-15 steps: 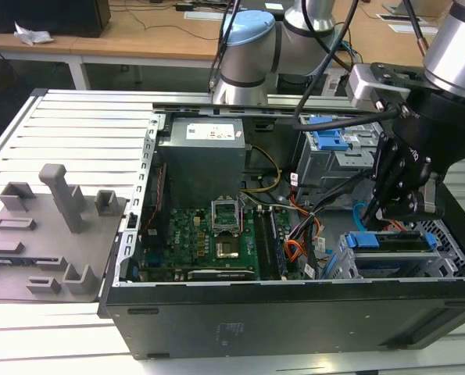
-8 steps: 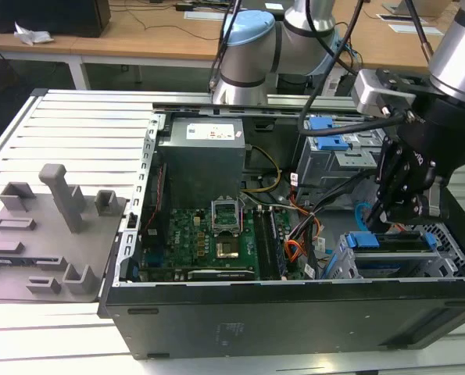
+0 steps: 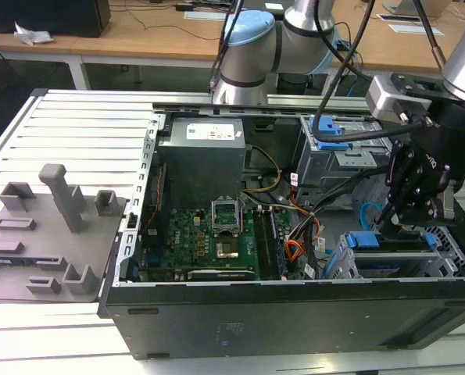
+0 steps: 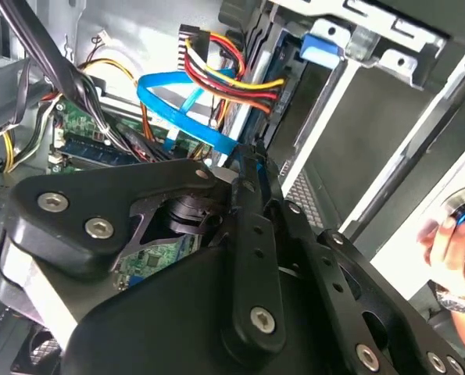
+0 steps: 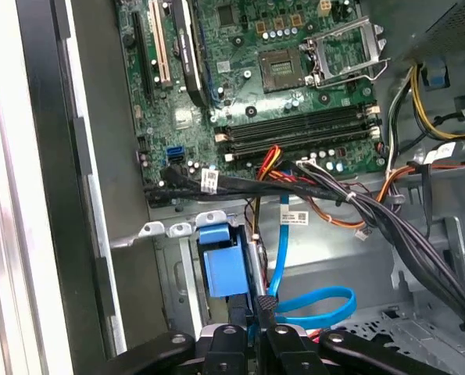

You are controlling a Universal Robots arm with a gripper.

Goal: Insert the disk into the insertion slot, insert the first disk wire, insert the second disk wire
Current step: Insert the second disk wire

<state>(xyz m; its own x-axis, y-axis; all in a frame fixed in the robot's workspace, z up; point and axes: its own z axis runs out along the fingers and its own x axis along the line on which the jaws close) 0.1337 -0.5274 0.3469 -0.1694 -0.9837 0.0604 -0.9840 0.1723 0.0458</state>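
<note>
Nearest the camera, at the lower right of the exterior view, the insertion slot sat against the case's front wall. The disk was already seated in it, and only the blue end of its carrier stood proud, so the connectors faced the open middle of the case where a plug could reach them. In the first wrist view the same blue carrier end lay just beside the tool.

Directly above that end, the gripper hung almost vertically. Its fingers were pressed together, apparently pinching the small dark plug of the second disk wire. In the first wrist view the gripper held the plug at its tips. The light-blue loop sagged free to one side, slack enough that the plug could be guided without tugging the far end. The second wrist view showed the ribbon curving in to the fingertips.

Further in, at the centre of the exterior view, the orange flat cable lay clear of the tool beside the motherboard. Behind, in the upper middle, stood the power supply. At the upper right was the other cage with the blue latch, untouched.
</note>
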